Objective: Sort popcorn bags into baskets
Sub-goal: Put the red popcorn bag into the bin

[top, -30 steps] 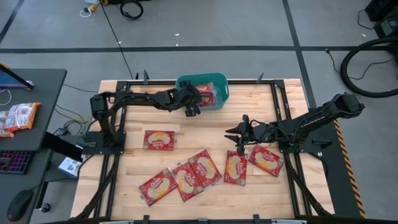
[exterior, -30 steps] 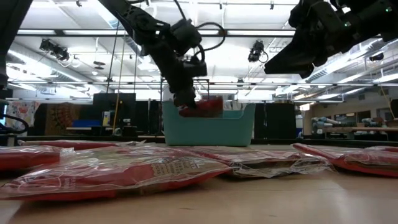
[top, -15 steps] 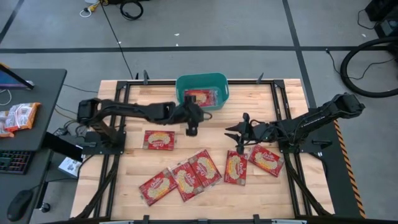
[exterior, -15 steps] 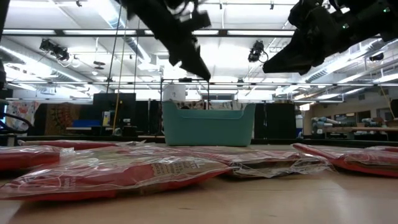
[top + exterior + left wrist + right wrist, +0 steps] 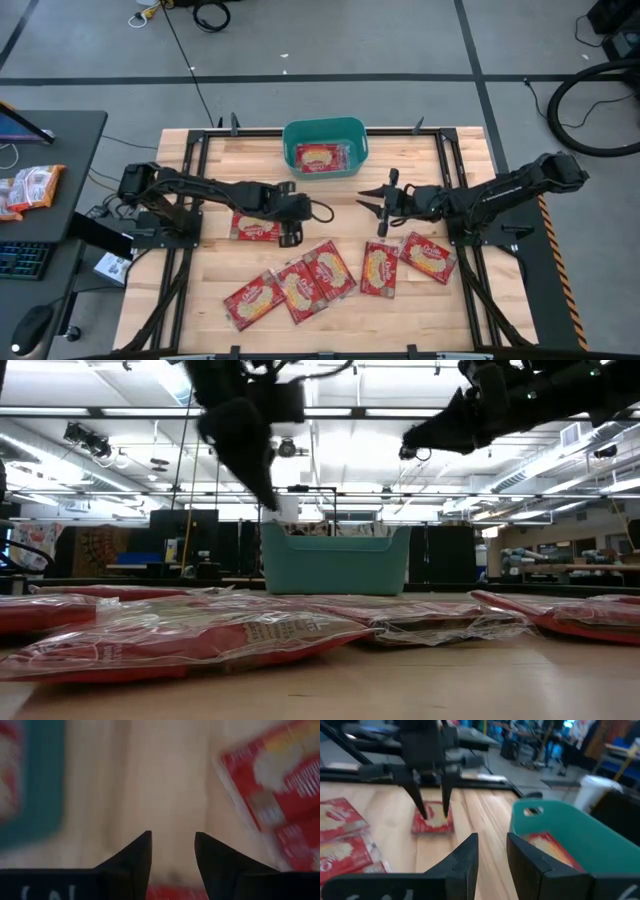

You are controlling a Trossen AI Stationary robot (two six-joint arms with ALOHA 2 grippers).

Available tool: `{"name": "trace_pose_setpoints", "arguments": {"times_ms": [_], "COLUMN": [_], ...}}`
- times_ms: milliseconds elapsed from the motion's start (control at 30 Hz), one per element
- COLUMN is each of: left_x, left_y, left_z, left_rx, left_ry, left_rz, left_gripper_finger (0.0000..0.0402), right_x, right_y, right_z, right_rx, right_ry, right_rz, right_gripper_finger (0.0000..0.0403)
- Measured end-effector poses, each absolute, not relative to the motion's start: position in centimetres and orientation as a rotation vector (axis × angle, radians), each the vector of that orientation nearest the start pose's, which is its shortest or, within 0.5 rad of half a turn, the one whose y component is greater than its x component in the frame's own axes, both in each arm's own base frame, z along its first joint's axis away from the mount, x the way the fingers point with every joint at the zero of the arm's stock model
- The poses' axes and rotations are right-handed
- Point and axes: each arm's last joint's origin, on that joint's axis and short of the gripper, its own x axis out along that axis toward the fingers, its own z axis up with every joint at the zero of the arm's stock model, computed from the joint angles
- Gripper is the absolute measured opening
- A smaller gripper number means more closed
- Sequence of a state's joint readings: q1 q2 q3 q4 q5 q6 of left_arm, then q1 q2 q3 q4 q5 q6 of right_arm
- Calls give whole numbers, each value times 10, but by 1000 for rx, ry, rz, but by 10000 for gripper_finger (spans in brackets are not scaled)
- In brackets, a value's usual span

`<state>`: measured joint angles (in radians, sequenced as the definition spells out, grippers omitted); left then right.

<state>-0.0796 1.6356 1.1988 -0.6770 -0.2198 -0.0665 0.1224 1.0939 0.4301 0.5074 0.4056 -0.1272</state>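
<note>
The teal basket (image 5: 352, 150) stands at the table's far edge, with one red popcorn bag (image 5: 320, 157) lying flat inside it. Several more red bags lie flat on the wood: one alone (image 5: 255, 225) left of centre and a row (image 5: 330, 270) toward the near edge. My left gripper (image 5: 290, 236) hangs open and holds nothing, just right of the lone bag; its wrist view shows bare wood between its fingers, a bag (image 5: 280, 795) to one side and the basket (image 5: 30, 785) to the other. My right gripper (image 5: 378, 205) hovers open and empty right of centre, above the bags (image 5: 428, 255).
Black frame rails (image 5: 450, 180) run along the table's sides under both arms. Bare wood lies between the basket and the row of bags. A side desk (image 5: 50, 180) with a keyboard and more packets stands left of the table.
My left gripper let go of a bag over the basket, and that bag now lies inside. The gripper then drew back toward the near edge and now hangs beside the lone bag left of centre. My right gripper shifted slightly toward the far edge.
</note>
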Motion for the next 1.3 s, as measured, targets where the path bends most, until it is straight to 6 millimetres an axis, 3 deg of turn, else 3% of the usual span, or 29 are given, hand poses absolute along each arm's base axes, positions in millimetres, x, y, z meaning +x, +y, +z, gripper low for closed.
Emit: {"name": "trace_pose_setpoints", "arguments": {"times_ms": [333,667,867,1067,1300], "left_x": [298,278,275,269,246], "left_y": [-58,-99,-119,-128,-119], "left_z": [220,215,199,184,153], "left_rx": [-10,157,215,308,369], "left_ry": [1300,1309,1345,1433,1532], "left_rz": [258,353,349,344,359], "left_gripper_finger": [146,146,146,146,146], "right_x": [224,224,224,224,225], "right_y": [-9,-24,-24,-23,-17], "right_z": [226,233,234,233,233], "right_rx": [-227,-231,-231,-214,-201], "right_ry": [112,32,29,33,32], "right_rz": [-269,-195,-195,-189,-159], "right_gripper_finger": [106,106,106,105,105]}}
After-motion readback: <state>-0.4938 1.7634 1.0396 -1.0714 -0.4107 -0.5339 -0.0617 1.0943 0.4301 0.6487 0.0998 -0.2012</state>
